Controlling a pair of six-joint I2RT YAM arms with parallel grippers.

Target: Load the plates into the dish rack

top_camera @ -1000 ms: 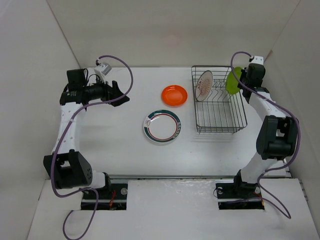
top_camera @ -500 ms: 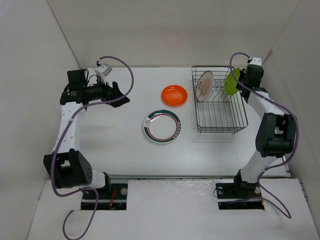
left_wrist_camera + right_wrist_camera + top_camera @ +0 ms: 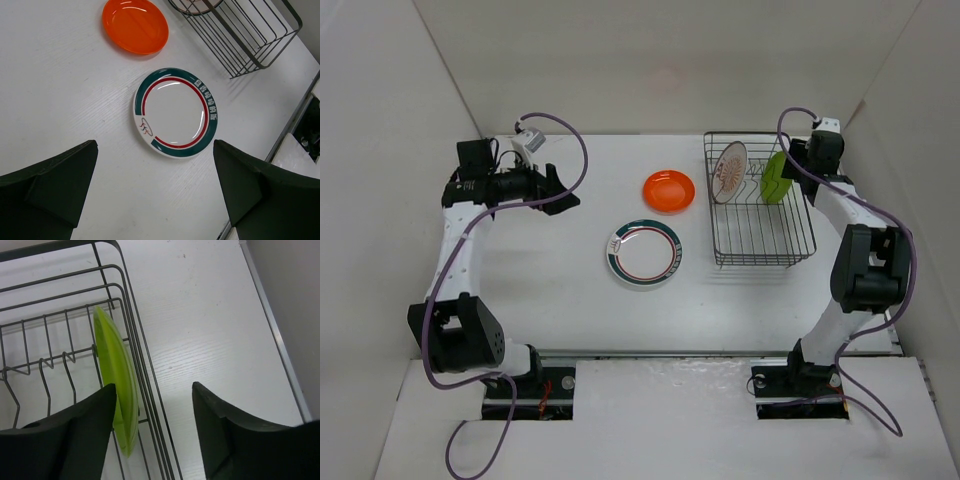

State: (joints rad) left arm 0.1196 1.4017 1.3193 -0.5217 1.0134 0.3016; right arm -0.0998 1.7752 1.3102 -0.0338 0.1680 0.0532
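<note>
The dish rack [image 3: 763, 262] stands at the back right. The sunburst plate [image 3: 728, 170] stands on edge at its left end. The lime green plate [image 3: 776, 177] stands on edge by its right wall [image 3: 135, 340]. My right gripper [image 3: 798, 165] hovers open over that wall. In the right wrist view the green plate [image 3: 112, 370] lies just beside the left finger, inside the gap [image 3: 153, 386]. The orange plate [image 3: 668, 190] and the teal-and-red ringed plate [image 3: 644, 252] lie flat mid-table. My left gripper [image 3: 565, 190] is wide open and empty, high above the table to the left of the ringed plate [image 3: 176, 112].
White walls close in the table at the back and both sides, and the right wall is near the rack. A strip edge [image 3: 272, 330] runs along the table's right side. Purple cables loop from both wrists.
My right gripper has opened and let go of the lime green plate, which has shifted left and now stands inside the rack. The left arm has not moved.
</note>
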